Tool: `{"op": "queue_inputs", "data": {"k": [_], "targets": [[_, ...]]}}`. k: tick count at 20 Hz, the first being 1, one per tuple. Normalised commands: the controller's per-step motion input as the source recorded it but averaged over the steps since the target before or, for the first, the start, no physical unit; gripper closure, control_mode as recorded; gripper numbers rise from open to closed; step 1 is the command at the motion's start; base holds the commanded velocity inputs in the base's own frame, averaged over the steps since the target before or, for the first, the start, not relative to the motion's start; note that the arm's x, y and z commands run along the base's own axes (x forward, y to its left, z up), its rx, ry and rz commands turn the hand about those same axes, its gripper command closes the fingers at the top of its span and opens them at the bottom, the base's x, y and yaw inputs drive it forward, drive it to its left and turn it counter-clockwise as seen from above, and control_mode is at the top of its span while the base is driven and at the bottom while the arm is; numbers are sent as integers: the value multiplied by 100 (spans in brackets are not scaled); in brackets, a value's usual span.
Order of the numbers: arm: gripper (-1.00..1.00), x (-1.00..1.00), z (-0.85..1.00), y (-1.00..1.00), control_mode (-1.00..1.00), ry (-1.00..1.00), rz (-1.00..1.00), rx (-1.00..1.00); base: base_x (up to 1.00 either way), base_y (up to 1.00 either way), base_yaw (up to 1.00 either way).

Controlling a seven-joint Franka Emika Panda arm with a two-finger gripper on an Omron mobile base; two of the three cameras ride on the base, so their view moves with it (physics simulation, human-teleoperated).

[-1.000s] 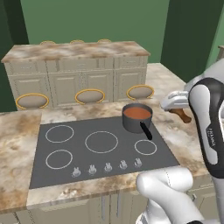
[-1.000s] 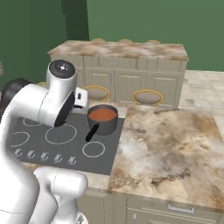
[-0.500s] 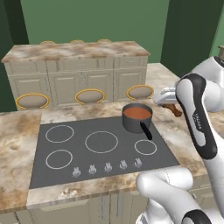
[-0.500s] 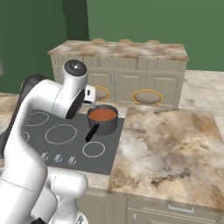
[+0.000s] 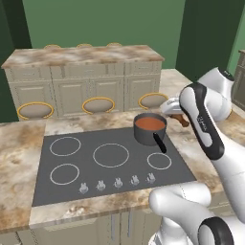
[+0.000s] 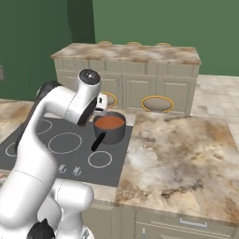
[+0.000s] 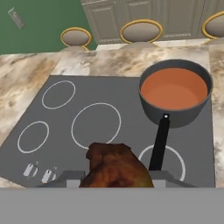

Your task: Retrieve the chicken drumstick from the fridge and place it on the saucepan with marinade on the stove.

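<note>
Fetch done: hand (image 7: pixel 114 181) clamped on chicken drumstick (image 7: pixel 114 168) | over stove (image 7: pixel 57 131), near saucepan (image 7: pixel 176 94) | left: carry above marinade (image 7: pixel 173 88), release.

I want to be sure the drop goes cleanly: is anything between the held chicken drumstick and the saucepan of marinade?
Nothing visible is. In the hand view the chicken drumstick sits in the gripper, and bare stove lies between it and the open saucepan. The marinade is uncovered; the pan's handle points toward the hand.
</note>
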Motion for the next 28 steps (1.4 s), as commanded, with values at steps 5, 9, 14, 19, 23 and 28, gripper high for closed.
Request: {"op": "queue_inputs", "data": {"k": [5, 9, 14, 19, 23, 28], "targets": [[100, 44, -26, 0, -100, 0, 0, 0, 0, 0, 0], [100, 39, -6, 0, -100, 8, 0, 0, 0, 0, 0], [100, 24, -5, -3, -100, 16, 0, 0, 0, 0, 0], [100, 29, -17, -1, -100, 13, 0, 0, 0, 0, 0], [100, 33, -24, 0, -100, 3, 0, 0, 0, 0, 0], [100, 37, -28, 0, -100, 0, 0, 0, 0, 0, 0]]}}
